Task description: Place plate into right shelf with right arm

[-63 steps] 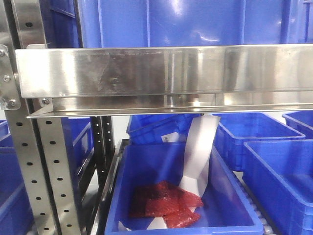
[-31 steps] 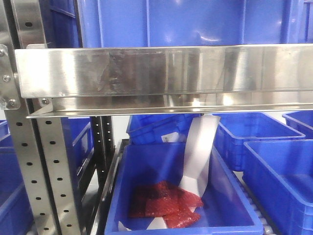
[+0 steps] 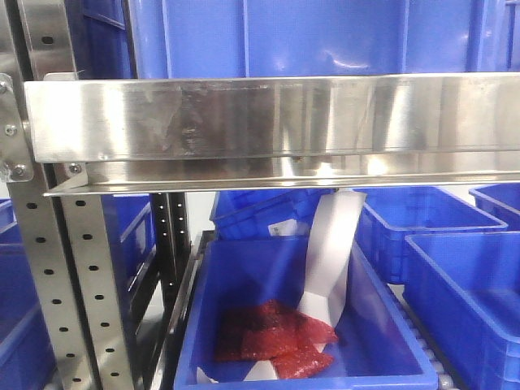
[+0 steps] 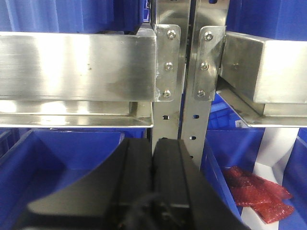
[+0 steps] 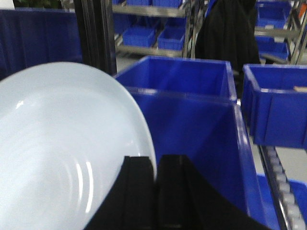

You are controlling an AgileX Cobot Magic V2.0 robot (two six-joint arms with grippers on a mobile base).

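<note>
Right gripper (image 5: pixel 154 175) pinches the edge of the white plate (image 5: pixel 57 148) over a blue bin (image 5: pixel 192 143). Left gripper (image 4: pixel 152 163) has its fingers pressed together on nothing, facing the right shelf (image 4: pixel 76 67).

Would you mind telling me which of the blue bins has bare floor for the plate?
The deep blue bin right beside the held plate looks empty as far as it shows. The front bin is crowded: red packets and a white paper strip fill its middle, leaving mainly its right side bare.
</note>
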